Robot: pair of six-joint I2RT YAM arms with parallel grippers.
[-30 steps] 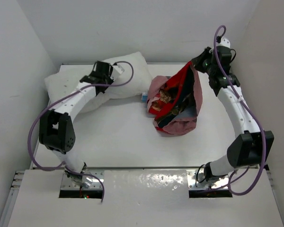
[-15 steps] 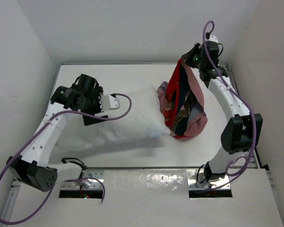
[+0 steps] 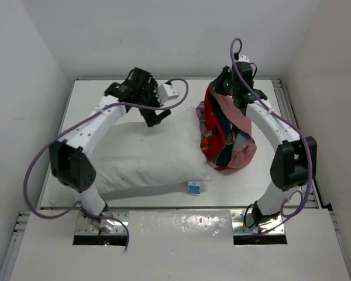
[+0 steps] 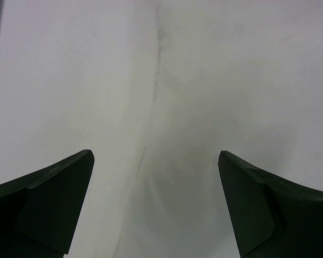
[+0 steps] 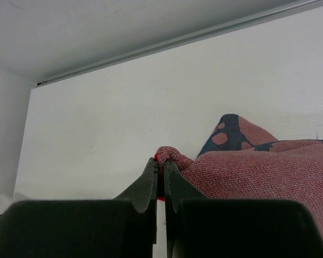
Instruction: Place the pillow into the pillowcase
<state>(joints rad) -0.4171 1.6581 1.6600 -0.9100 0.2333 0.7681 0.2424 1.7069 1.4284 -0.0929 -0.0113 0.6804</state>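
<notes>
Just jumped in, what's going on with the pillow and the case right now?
The right gripper is shut on a top edge of the pillowcase, holding it up so it hangs bunched down to the table. The pillow lies flat on the table, one end against the pillowcase but not inside it, as far as the top view shows. The left gripper is open just above the pillow, holding nothing.

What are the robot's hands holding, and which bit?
The right hand pinches the pillowcase by a fold of fabric at its top. The left hand is open over the pillow, holding nothing.
</notes>
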